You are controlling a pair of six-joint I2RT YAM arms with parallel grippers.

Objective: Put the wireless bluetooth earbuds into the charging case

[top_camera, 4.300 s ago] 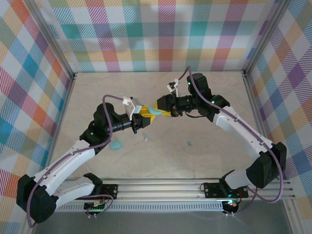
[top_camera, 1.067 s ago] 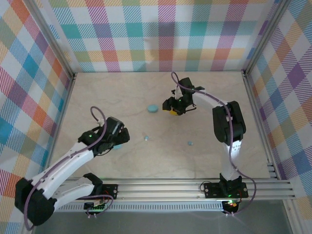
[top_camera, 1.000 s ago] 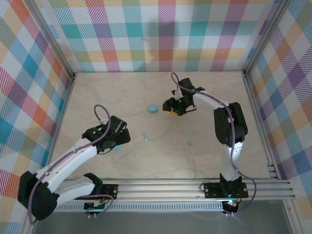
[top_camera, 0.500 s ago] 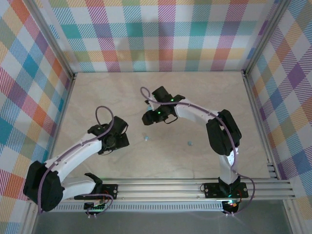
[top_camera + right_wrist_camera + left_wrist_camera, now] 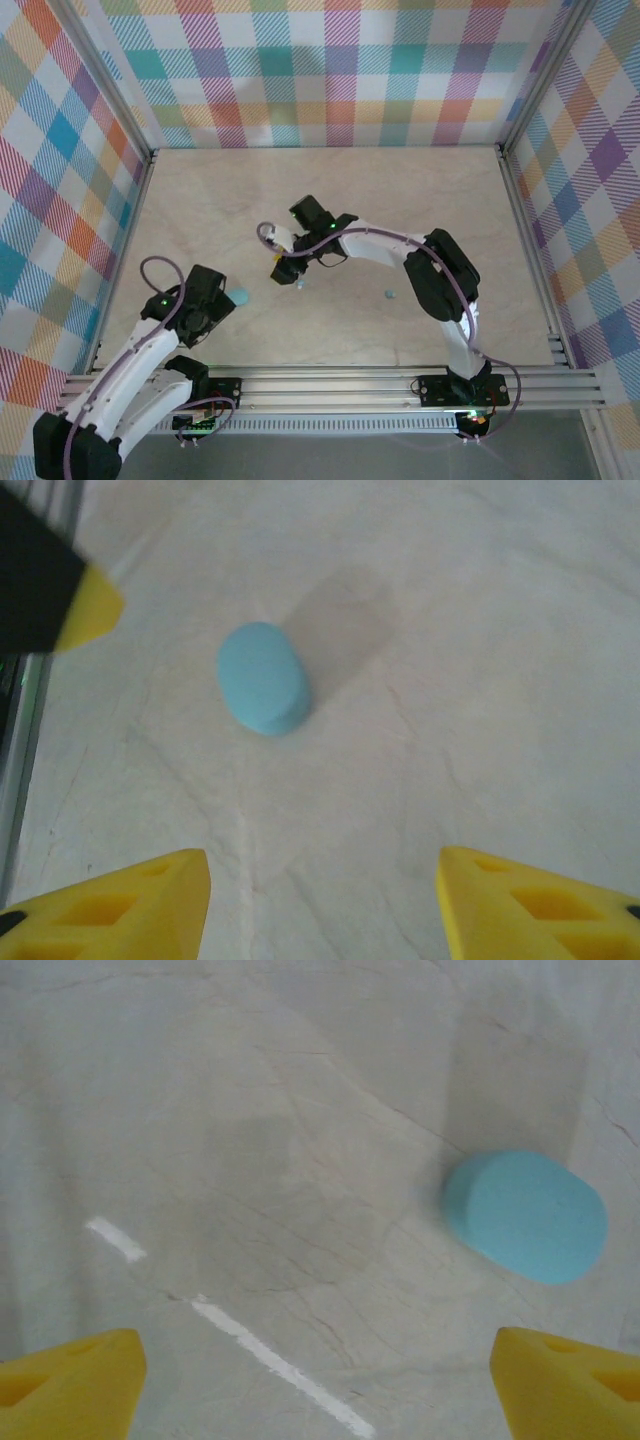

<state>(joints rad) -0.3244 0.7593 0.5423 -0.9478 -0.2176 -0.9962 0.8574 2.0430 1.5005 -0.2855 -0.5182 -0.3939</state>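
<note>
Light-blue charging case (image 5: 240, 297) on the table (image 5: 400, 200), with the left hand (image 5: 318, 1390) just beside it, fingers wide apart and empty. The right hand (image 5: 325, 905), likewise spread and empty, faces the case from the other side, the left hand's yellow fingertip (image 5: 90, 608) showing beyond it. One earbud (image 5: 300, 284) lies beside the right hand, a second earbud (image 5: 390, 295) well apart to its right.

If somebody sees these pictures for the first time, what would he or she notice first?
The bright plaid walls around the pale table catch the eye first. Next comes the right arm, which reaches far across to the left of centre. A light-blue round case lies on the table at front left, just ahead of the left gripper, whose yellow jaws stand open and empty.
</note>
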